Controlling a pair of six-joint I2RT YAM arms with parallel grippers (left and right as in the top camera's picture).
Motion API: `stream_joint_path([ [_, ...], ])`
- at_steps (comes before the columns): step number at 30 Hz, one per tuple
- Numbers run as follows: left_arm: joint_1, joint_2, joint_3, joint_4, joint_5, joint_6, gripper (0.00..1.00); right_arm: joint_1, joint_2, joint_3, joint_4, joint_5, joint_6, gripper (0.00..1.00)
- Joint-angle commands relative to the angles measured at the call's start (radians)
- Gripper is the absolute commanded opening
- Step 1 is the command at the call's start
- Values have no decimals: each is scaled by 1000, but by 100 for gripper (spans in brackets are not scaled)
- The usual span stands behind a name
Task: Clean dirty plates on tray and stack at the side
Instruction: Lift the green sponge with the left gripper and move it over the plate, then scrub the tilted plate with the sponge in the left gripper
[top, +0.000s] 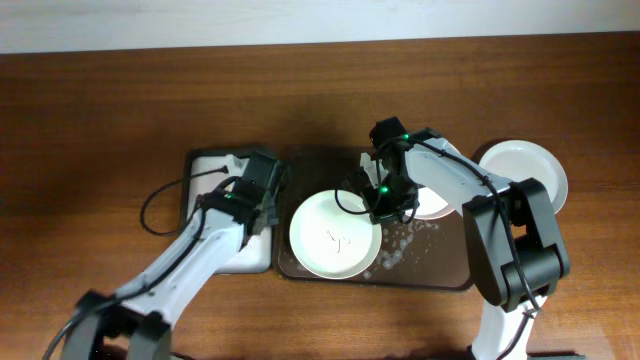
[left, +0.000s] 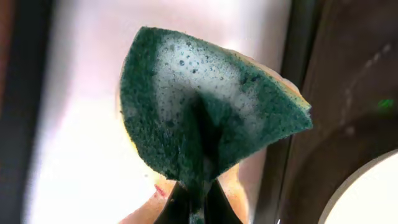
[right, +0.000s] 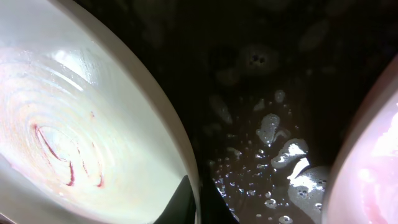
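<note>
A white plate (top: 335, 235) with thin red smears (right: 62, 155) lies on the left part of the dark tray (top: 430, 272). My right gripper (top: 380, 208) is shut on the right rim of this plate (right: 81, 124), one finger inside the rim and one outside (right: 198, 202). A second plate (top: 432, 206) sits on the tray behind the right arm, its pinkish edge (right: 373, 168) showing in the right wrist view. A third white plate (top: 535, 165) rests on the table right of the tray. My left gripper (top: 266, 190) is shut on a foamy green sponge (left: 205, 118) above the small white tray (left: 81, 155).
Foam and water drops (right: 280, 143) lie on the dark tray's floor (right: 267, 74) between the two plates. The white tray (top: 215, 262) stands directly left of the dark tray's rim (left: 301, 56). Bare wooden table (top: 100, 120) surrounds both.
</note>
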Motion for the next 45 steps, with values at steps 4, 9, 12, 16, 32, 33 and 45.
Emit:
stream_joint_path([
  [4, 0, -10, 28, 5, 240, 84, 0, 9, 2, -19, -1, 25, 12, 4],
  [9, -1, -77, 114, -1, 366, 118, 0, 9, 2, -19, -1, 25, 12, 5],
  [12, -10, -68, 114, 6, 484, 78, 0, 9, 2, -19, -1, 25, 12, 5],
  [16, -66, -12, 113, 7, 511, -48, 0, 9, 2, -19, -1, 25, 12, 5],
  [32, -252, 192, 113, 134, 530, -521, 0, 9, 2, -19, -8, 25, 12, 5],
  [33, -265, 192, 113, 134, 510, -542, 0, 9, 2, -19, -8, 25, 12, 5],
  [45, -336, 287, 113, 114, 161, -627, 0, 9, 2, -19, -16, 25, 12, 4],
])
